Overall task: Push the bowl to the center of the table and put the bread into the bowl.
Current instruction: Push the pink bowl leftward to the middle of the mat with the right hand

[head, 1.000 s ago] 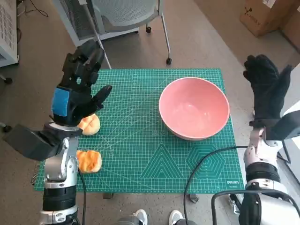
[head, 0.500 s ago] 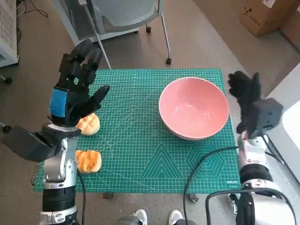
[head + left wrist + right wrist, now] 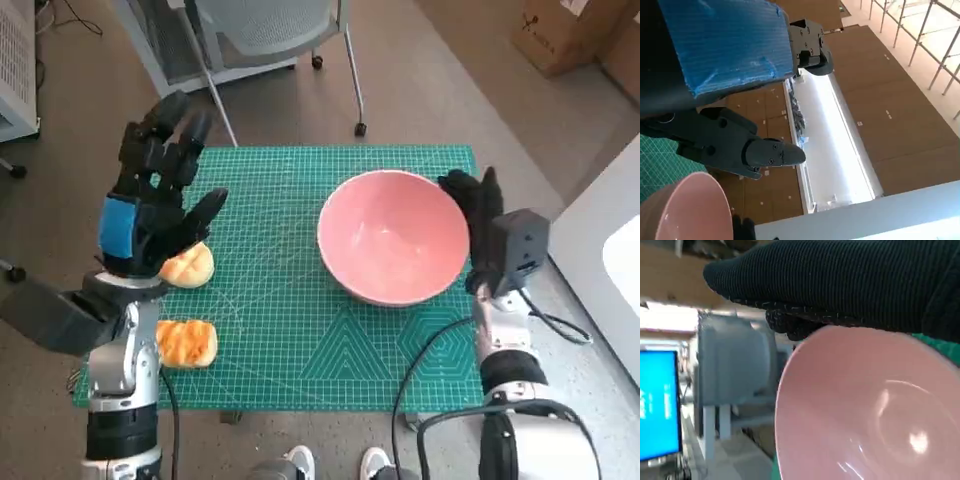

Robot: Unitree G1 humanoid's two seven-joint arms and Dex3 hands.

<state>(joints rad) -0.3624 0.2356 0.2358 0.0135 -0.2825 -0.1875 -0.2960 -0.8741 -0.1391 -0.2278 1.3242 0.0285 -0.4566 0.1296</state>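
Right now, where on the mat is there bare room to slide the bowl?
Bare mat lies between the bowl and the two bread pieces, and along the near edge. Crowded: the left side under the raised left hand, and the right edge, where the right hand presses the bowl.

Lab or office | green cutting mat [image 3: 300, 300] as tabletop | wheeled chair [image 3: 270, 35] | cardboard box [image 3: 565, 35] | cables [image 3: 430, 350] | lit blue screen [image 3: 657, 405]

Pink bowl [image 3: 393, 238] upright, empty, on table's right half, two bread rolls [image 3: 187, 266] [image 3: 186, 342] near left edge
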